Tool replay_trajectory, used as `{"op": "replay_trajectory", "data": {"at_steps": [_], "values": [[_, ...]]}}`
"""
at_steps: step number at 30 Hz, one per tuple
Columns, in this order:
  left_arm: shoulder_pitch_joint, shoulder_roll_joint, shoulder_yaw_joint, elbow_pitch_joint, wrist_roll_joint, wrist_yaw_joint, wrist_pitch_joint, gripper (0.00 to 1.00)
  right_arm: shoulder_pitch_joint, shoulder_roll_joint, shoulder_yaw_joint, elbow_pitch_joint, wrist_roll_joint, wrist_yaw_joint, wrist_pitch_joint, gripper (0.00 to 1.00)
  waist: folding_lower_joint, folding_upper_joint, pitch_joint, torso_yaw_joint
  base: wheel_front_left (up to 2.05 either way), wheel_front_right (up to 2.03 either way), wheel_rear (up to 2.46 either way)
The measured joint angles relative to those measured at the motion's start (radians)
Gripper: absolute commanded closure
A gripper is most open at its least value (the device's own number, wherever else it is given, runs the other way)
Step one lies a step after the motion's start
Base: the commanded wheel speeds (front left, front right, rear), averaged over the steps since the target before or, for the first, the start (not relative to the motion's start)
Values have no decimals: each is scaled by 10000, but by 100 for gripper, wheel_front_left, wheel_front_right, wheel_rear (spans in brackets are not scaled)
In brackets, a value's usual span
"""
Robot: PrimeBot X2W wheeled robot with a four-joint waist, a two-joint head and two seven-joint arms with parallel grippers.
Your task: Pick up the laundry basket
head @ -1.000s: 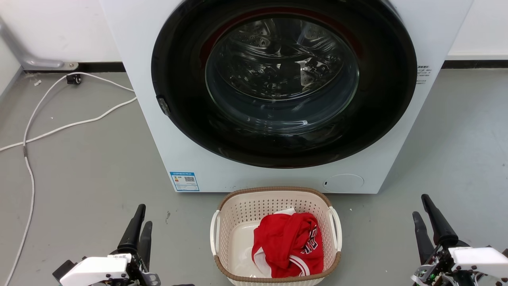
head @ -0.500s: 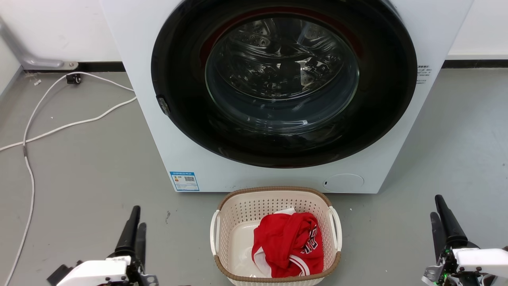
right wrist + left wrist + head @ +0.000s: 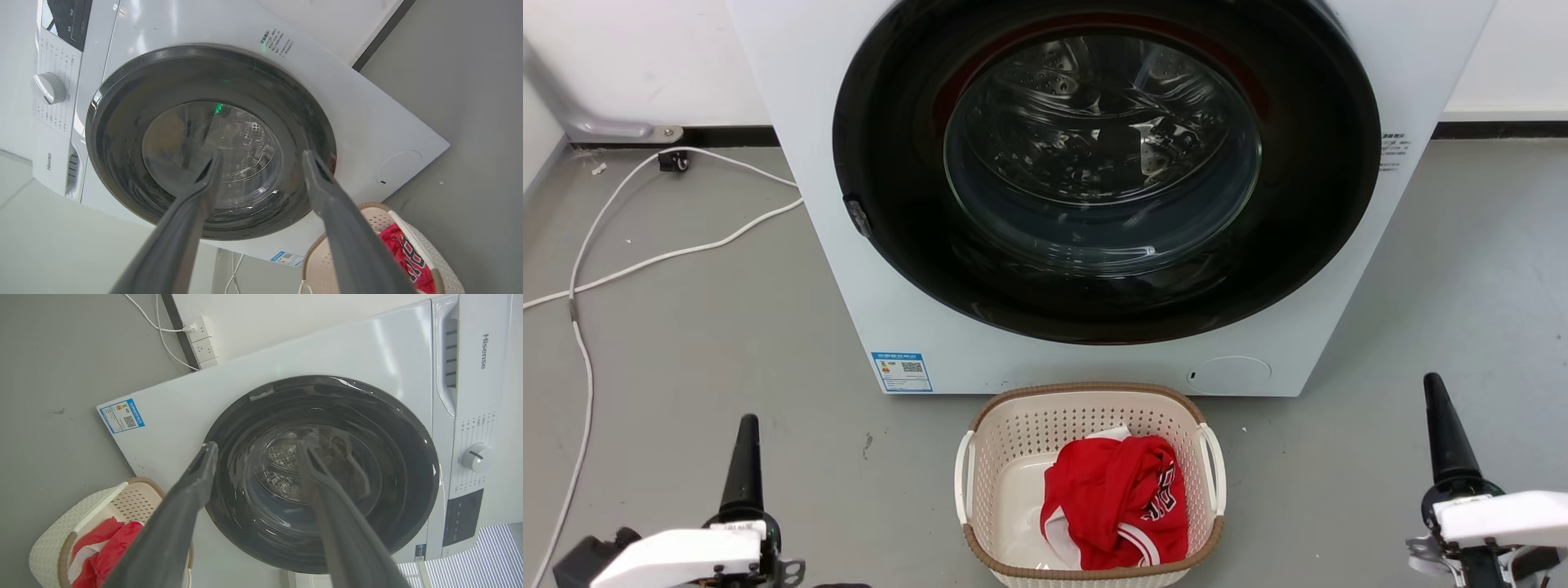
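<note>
Both spread-fingered, empty: your left gripper (image 3: 747, 429) lower left, right gripper (image 3: 1435, 392) lower right; laundry basket (image 3: 1086, 389) bottom centre, untouched.

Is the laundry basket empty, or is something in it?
Not empty: a crumpled red garment lies inside the laundry basket, with bare bottom showing at left.

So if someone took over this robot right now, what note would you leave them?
Left gripper: open, empty, to the basket's left, clear of it.
Right gripper: open, empty, to its right, clear of it.
Laundry basket: on the floor before the washing machine, red garment inside.
Done: nothing gripped or lifted.
Left: bring the grippers to the white side handles, close, lift.
</note>
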Motion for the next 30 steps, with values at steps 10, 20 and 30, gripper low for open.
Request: {"op": "replay_trajectory", "data": {"at_steps": [10, 20, 30], "values": [[214, 2, -617, -1360, 2406, 504, -399, 0, 23, 0, 355, -1081, -2987, 0, -435, 0, 0, 0, 71, 14, 0, 0, 0], [422, 10, -1572, -2102, 5191, 759, -725, 0, 216, 6, 694, -1486, -4851, 0, -732, 0, 0, 0, 98, 0, 0, 0, 0], [558, 19, -2773, -2291, 7607, 1239, -991, 0, 371, 6, 968, -1396, -6263, 2, -1020, 0, 0, 0, 97, -49, 0, 0, 0]]}}
